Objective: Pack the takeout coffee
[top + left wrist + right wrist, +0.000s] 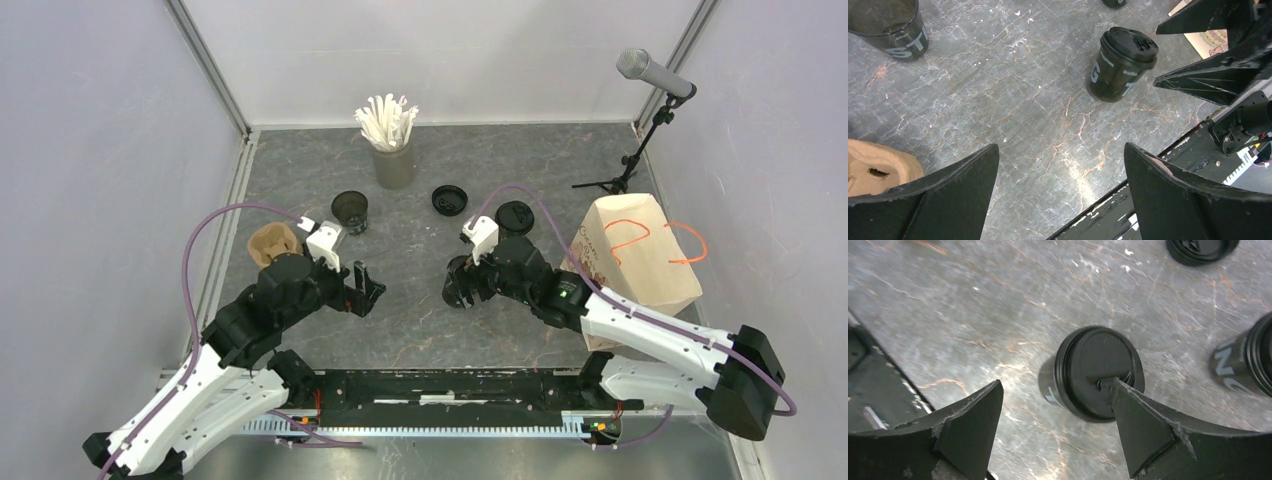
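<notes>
Grey marbled tabletop. At rear: grey cup holding white straws. Front-left of it: lidless black cup. Just front-right of it: loose black lid. Farther front-right of it: lidded black cup, upright, beneath right gripper, whose fingers are spread with one tip over the lid. Over bare tabletop: left gripper, fingers spread.

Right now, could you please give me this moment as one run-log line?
left hand: open, empty | right hand: open, at lidded cup | lidless cup: upright, untouched
</notes>
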